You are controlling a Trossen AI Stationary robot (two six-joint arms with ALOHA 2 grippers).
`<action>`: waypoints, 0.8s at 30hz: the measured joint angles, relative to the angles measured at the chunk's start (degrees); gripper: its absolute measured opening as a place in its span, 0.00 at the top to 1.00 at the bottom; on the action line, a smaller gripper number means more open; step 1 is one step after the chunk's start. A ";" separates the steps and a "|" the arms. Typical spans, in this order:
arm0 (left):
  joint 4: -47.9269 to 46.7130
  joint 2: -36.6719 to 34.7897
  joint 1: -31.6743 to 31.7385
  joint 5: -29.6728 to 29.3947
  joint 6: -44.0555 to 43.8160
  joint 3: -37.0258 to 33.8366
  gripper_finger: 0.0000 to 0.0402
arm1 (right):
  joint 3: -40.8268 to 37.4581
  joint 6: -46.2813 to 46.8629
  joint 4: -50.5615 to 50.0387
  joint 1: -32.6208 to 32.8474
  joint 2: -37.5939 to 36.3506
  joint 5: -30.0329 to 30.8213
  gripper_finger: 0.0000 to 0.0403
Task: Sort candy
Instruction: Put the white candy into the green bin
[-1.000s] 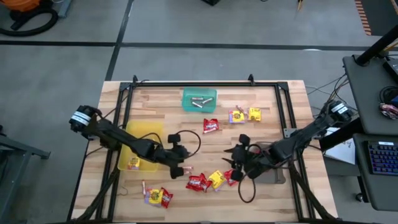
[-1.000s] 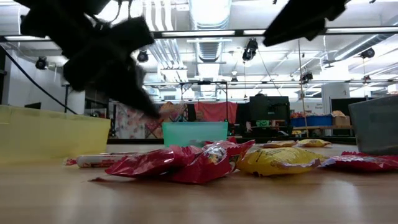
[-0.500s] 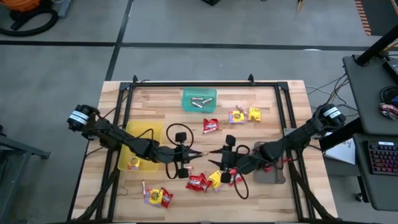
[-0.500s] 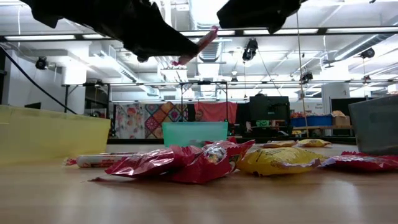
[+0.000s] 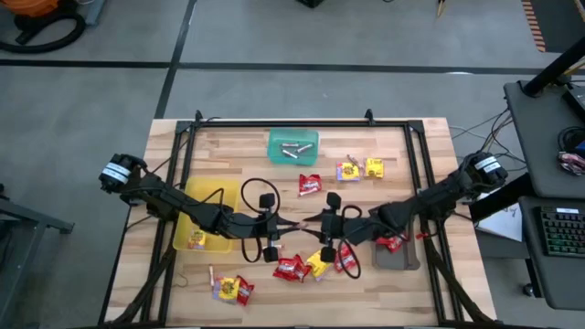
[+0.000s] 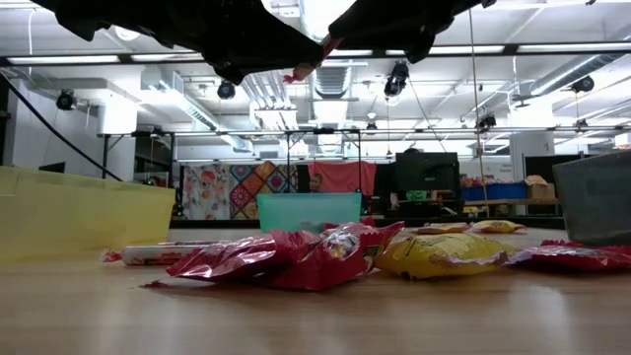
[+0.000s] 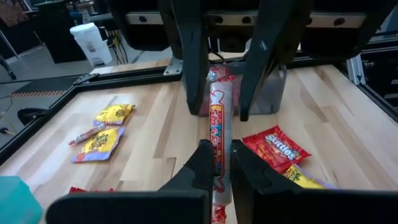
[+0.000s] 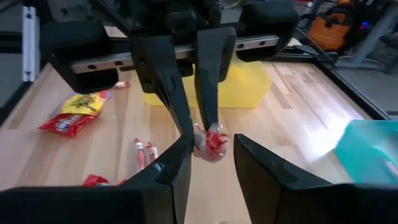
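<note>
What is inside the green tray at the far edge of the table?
The green tray holds a few small pinkish-silver twisted rolls lying loose on its floor. From the table-level camera only its wall shows; the contents are hidden there.

A workshop-like lab: exposed ceiling ducts point(image 6: 330, 84), concrete floor point(image 5: 274, 37), a keyboard desk point(image 5: 548, 137) beside the wooden table point(image 5: 402, 160).

Print on the small packets point(image 5: 358, 169) near the teal tray point(image 5: 293, 147): too small to read from above. Contents of the grey tray point(image 5: 398, 255): partly hidden under the right arm. In the low view, both arms cut off by the top edge, grippers shown only as dark blurred shapes. Lower end of the twisted roll point(image 7: 221, 140) hidden between the left gripper's fingers point(image 7: 200, 163). Right wrist view: teal tray blurred and cut off at the edge.
</note>
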 joint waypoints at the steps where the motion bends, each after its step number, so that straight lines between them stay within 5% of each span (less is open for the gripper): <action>1: -0.02 0.00 0.00 -0.01 0.00 0.00 0.99 | 0.00 0.00 0.28 -0.25 0.00 -1.01 0.74; 9: -0.14 0.00 0.02 -0.01 0.63 0.00 0.99 | 0.00 0.02 0.36 -1.38 -0.02 -3.77 0.91; 14: -0.20 0.00 0.02 0.01 0.63 0.00 0.98 | 0.00 0.01 0.37 -1.43 -0.02 -4.25 0.91; 24: -1.47 -0.16 0.00 -1.59 -0.20 0.00 0.74 | 0.00 0.32 0.36 -2.49 -0.09 -4.93 0.91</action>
